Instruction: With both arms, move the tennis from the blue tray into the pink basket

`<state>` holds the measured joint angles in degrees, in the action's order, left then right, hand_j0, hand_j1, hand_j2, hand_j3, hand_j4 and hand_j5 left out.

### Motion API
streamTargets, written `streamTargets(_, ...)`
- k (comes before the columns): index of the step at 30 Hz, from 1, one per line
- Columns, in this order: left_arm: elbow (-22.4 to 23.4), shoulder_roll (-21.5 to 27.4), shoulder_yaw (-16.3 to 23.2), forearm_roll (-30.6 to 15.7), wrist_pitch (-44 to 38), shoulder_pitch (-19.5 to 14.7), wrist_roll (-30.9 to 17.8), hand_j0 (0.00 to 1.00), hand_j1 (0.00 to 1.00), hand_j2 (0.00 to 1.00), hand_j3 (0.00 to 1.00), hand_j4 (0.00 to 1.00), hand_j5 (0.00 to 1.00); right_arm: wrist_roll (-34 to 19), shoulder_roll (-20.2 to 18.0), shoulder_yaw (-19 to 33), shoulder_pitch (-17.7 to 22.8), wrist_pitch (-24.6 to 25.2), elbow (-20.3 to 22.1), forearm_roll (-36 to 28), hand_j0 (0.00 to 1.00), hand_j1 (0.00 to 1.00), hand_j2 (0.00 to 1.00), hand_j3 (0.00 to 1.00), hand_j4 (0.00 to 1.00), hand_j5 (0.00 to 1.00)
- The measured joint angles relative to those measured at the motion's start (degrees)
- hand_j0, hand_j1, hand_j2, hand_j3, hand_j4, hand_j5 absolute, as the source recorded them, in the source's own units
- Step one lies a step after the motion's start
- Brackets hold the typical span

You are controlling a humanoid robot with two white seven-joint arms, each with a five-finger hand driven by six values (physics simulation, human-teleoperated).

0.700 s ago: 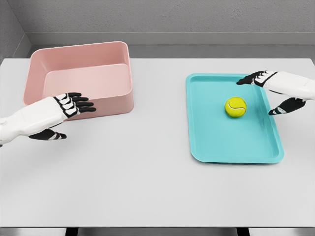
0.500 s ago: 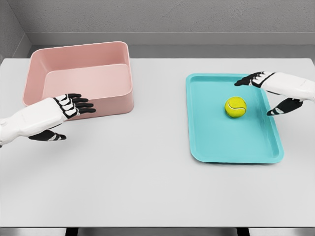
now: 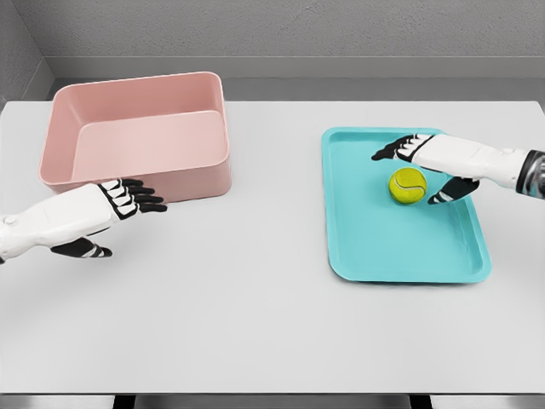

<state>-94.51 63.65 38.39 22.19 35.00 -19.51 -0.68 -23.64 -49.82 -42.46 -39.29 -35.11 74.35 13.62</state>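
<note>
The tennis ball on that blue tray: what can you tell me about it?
The tennis ball is yellow-green with a pale curved seam and looks fuzzy. It sits on the blue tray, in its upper middle part. The right hand is spread open around it, fingers above, thumb at its right; contact cannot be told.

The smooth, matt pink plastic basket (image 3: 140,128) and turquoise plastic tray (image 3: 400,247) sit on a matt white tabletop (image 3: 255,298); the yellow-green tennis ball (image 3: 408,185) looks fuzzy.

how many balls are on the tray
1. The ball lies on the far half of the tray, under the open right hand. None looks hidden; the basket shows none.
</note>
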Motion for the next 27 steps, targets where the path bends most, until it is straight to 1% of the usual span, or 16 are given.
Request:
streamTargets(7,-0.51,0.26,0.29,-0.81,0.00,0.35,-0.12,1.00,1.00,1.00,1.00,1.00,1.00,-0.07,1.69,-0.51,-0.35,0.00,-2.03,3.19,1.00,1.00,1.00,1.00,1.00,1.00)
streamTargets(10,-0.56,0.56,0.46,-1.02,0.00,0.35,-0.13,1.00,1.00,1.00,1.00,1.00,1.00,-0.04,2.55,-0.71,-0.97,0.00,-3.58,4.28,1.00,1.00,1.00,1.00,1.00,1.00)
streamTargets(14,-0.86,0.75,0.51,-1.12,0.00,0.53,-0.13,1.00,1.00,1.00,1.00,1.00,1.00,-0.02,3.08,-0.81,-1.05,0.00,-5.11,4.76,1.00,1.00,1.00,1.00,1.00,1.00)
streamTargets(15,-1.06,0.78,0.50,-1.11,0.00,1.23,-0.14,1.00,1.00,1.00,1.00,1.00,1.00,-0.05,3.19,-0.85,-1.05,0.00,-5.52,4.82,1.00,1.00,1.00,1.00,1.00,1.00)
streamTargets(18,-1.43,0.99,0.38,-1.14,0.00,1.41,-0.14,1.00,1.00,1.00,1.00,1.00,1.00,-0.11,3.46,-1.31,-1.49,0.01,-6.60,4.98,1.00,1.00,1.00,1.00,1.00,1.00)
streamTargets(27,-2.31,1.04,-0.04,-1.21,0.00,1.67,-0.14,1.00,1.00,1.00,1.00,1.00,1.00,-0.39,4.41,-2.14,-2.72,0.01,-8.11,6.13,1.00,1.00,1.00,1.00,1.00,1.00)
